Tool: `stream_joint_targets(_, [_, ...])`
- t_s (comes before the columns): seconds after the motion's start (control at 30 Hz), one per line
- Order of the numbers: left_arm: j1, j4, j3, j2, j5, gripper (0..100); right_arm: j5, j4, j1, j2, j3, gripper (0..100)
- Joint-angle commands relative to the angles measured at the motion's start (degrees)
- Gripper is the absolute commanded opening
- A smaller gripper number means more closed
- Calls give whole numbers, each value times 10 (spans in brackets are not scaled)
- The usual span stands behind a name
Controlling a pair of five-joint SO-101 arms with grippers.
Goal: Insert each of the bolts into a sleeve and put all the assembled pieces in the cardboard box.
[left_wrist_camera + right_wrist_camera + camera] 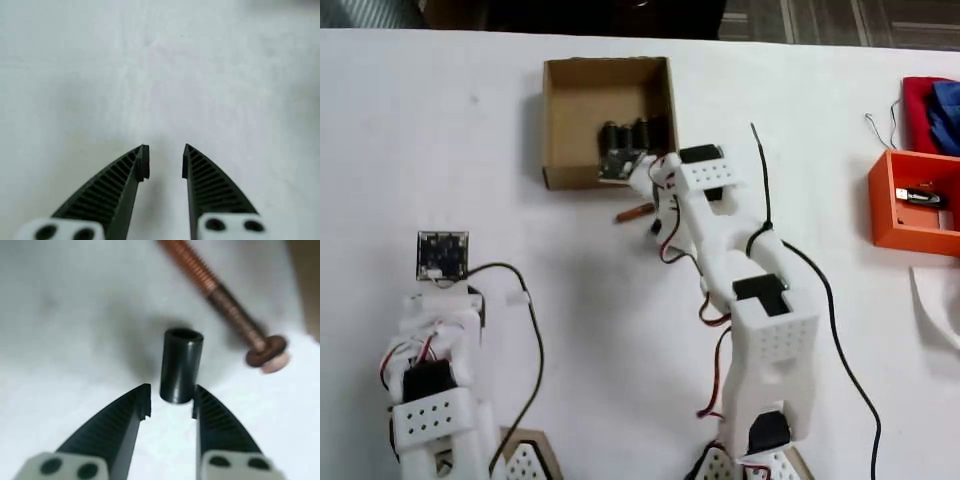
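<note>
In the right wrist view a black sleeve (pixel 181 365) stands upright on the white table, its base between the tips of my open right gripper (pixel 171 402). Just beyond it lies a copper bolt (pixel 225 300), its washer-like head toward one side. From the high view the right arm ends at the near edge of the cardboard box (pixel 560 120), with the bolt (pixel 635 211) beside the right gripper (pixel 656 222). Several dark pieces (pixel 625 133) sit inside the box. My left gripper (pixel 165 162) is open over bare table at the near left.
An orange tray (pixel 885 205) holding a small item stands at the right edge, with red and blue cloth (pixel 930 105) behind it. Black cables (pixel 840 330) trail from both arms. Open table lies between the arms and left of the box.
</note>
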Motion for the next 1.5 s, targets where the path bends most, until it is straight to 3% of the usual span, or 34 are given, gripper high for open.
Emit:
stream_joint_targets(0.0, [4,-11,-2,-5,-4,133,-1,45,-10,-69,-8,101])
stream_joint_targets(0.17, [4,-11,-2,-5,-4,134,-5,61,-8,-106,-8,102])
stream_joint_targets(0.27, [5,-11,-2,-5,-4,134,-52,47,-15,-99,-9,104])
stream_joint_targets(0.47, [5,-11,-2,-5,-4,134,-90,32,-67,-44,-12,234])
stream_joint_targets(0.63, [5,-11,-2,-5,-4,134,-90,20,-88,-19,-13,224])
stream_joint_targets(1.07, [5,-11,-2,-5,-4,134,-89,-33,-34,32,-13,221])
stream_joint_targets(1.17, [5,-11,-2,-5,-4,134,-89,-33,-22,30,-13,165])
stream_joint_targets(1.3, [5,-11,-2,-5,-4,134,-90,-33,-22,33,-10,9])
stream_joint_targets(1.47, [5,-11,-2,-5,-4,134,-95,-20,-26,26,-12,22])
